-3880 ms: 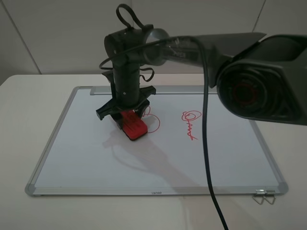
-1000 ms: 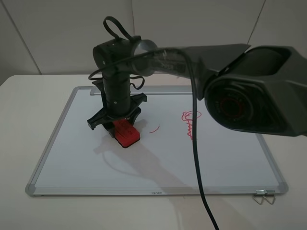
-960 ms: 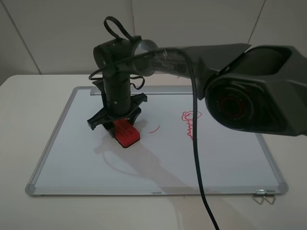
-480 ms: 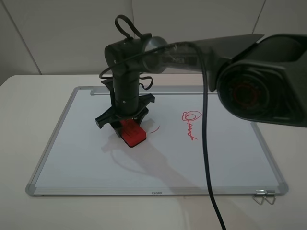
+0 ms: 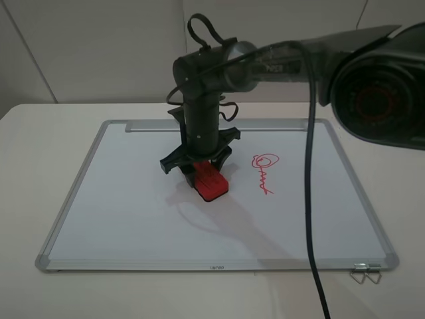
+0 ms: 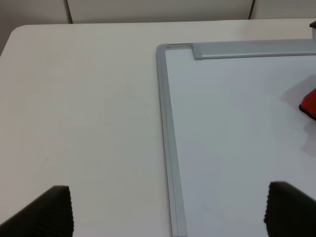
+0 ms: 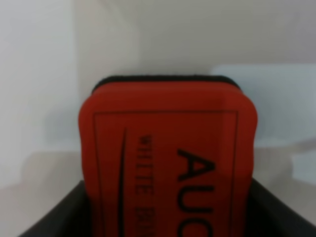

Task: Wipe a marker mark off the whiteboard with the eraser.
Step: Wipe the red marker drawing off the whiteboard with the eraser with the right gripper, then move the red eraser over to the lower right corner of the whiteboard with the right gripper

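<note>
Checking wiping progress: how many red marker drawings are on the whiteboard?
1: the looped scribble, right of the eraser in the exterior view. Another may hide beneath the eraser.

You're at what looks like a robotics lab bench, not a home or shop: a plain white table [image 5: 26, 139] set against pale panelled walls [image 5: 93, 46], a framed whiteboard [image 5: 119, 219] lying flat on it, and a black cabled robot arm [image 5: 279, 56] reaching over.
</note>
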